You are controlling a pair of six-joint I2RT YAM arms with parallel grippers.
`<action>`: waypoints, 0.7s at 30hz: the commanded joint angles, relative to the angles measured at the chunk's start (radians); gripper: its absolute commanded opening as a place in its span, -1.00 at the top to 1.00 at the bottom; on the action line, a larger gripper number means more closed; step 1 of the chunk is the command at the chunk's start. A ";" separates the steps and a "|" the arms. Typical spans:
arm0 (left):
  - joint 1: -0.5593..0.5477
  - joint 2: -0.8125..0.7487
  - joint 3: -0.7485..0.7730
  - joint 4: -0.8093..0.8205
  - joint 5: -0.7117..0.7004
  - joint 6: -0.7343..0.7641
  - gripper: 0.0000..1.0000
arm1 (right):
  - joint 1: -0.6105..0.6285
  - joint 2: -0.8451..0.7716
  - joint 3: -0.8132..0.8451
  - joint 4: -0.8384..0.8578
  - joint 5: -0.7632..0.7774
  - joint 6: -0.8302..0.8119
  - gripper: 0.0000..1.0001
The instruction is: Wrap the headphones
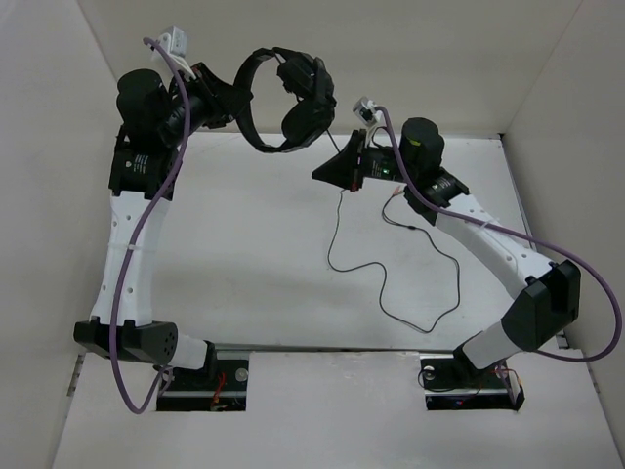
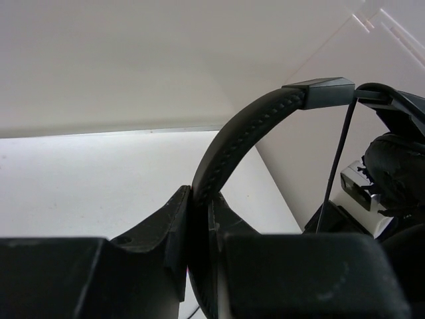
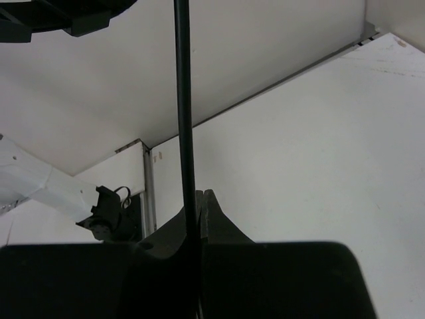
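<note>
The black headphones (image 1: 301,122) hang in the air at the back of the table. My left gripper (image 1: 237,103) is shut on their headband (image 2: 229,143), which rises between the jaws in the left wrist view; an earcup (image 2: 397,174) shows at the right there. My right gripper (image 1: 320,173) is just right of and below the earcups and is shut on the thin black cord (image 3: 182,100). The cord runs up from its closed jaws. Below it the cord (image 1: 337,230) drops to the table, loops towards the front right (image 1: 430,322) and ends near a reddish plug (image 1: 393,195).
White walls enclose the table at the back and both sides. Thick purple cables (image 1: 146,244) run along both arms. The arm bases (image 1: 200,381) sit at the near edge. The right arm's elbow (image 1: 547,303) reaches out at the right.
</note>
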 commanded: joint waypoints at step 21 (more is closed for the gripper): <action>0.046 0.068 0.092 0.171 -0.279 -0.168 1.00 | 0.141 0.070 0.063 0.043 -0.150 0.091 0.61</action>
